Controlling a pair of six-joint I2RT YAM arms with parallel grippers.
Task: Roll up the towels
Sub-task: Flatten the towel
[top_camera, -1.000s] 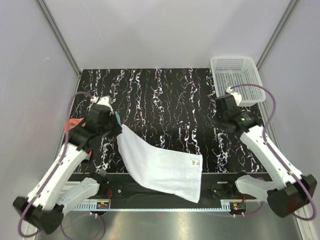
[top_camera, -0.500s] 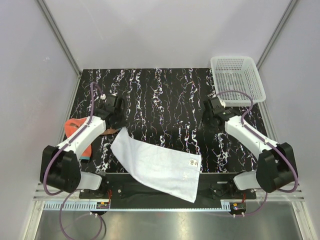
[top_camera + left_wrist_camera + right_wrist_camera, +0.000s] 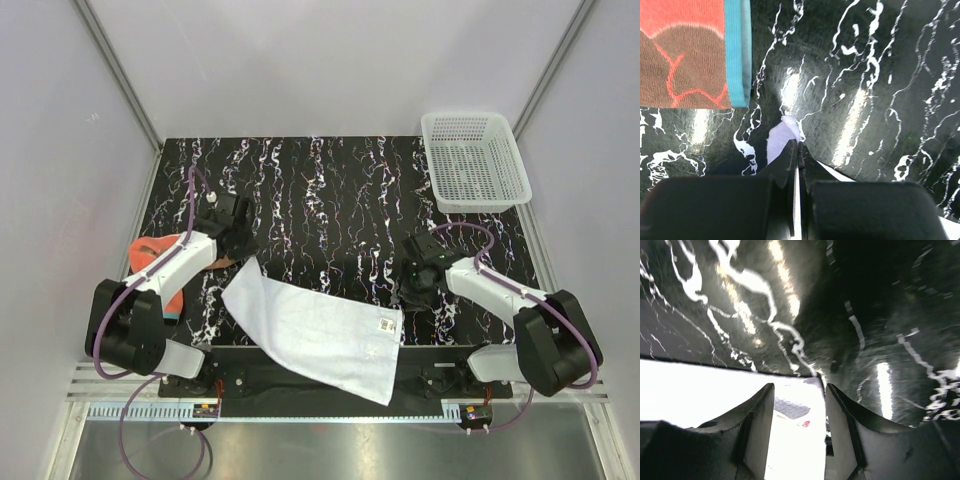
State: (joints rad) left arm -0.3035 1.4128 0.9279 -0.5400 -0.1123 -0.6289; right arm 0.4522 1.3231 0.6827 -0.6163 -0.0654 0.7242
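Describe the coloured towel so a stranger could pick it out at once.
Start at the black marbled table and go to its left edge, under the left arm. The coloured towel lies there, partly hidden by that arm. Unlike the plain white towel spread at the near edge, it is orange-red and brown with a teal border.

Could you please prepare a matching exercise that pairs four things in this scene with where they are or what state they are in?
Things:
1. plain white cloth towel
2. orange-red cloth towel with teal edging
3. white plastic mesh basket
4. left end effector

Places or states:
A. at the far right corner of the black marbled table
B. shut on a white fabric corner
C. spread out at the middle of the near edge
D. at the left edge, beside the left arm

Pairs: 1-C, 2-D, 3-A, 4-B
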